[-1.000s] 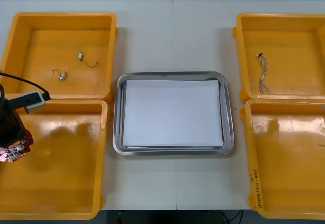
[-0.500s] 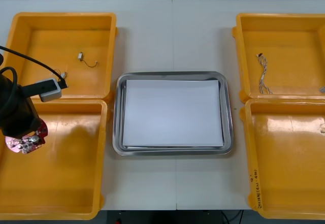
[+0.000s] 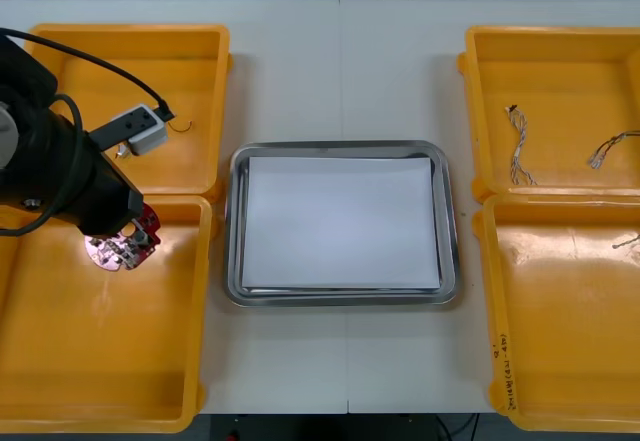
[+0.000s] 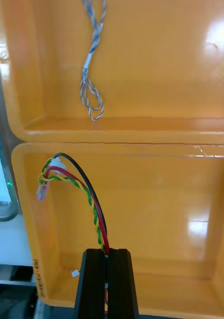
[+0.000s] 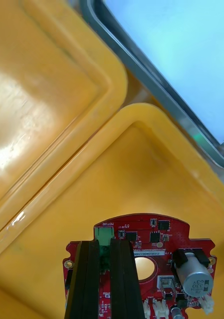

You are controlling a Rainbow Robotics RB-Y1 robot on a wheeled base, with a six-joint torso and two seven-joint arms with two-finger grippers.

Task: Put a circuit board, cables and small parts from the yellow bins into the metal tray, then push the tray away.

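- Pinching the circuit board (image 5: 159, 246) by its green connector, left gripper (image 5: 106, 245) holds it flat, face up, over the near left bin (image 3: 100, 361).
- Right gripper (image 4: 106, 255) pinches cables (image 4: 88, 193) arching toward the tray (image 4: 1, 212).

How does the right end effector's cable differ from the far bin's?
The red and yellow cable is clamped in the right end effector over the near right bin; the blue and white cable lies in the far right bin. The first has black wire, the second none. Both are twisted. Left end effector: circuit board over near left bin.
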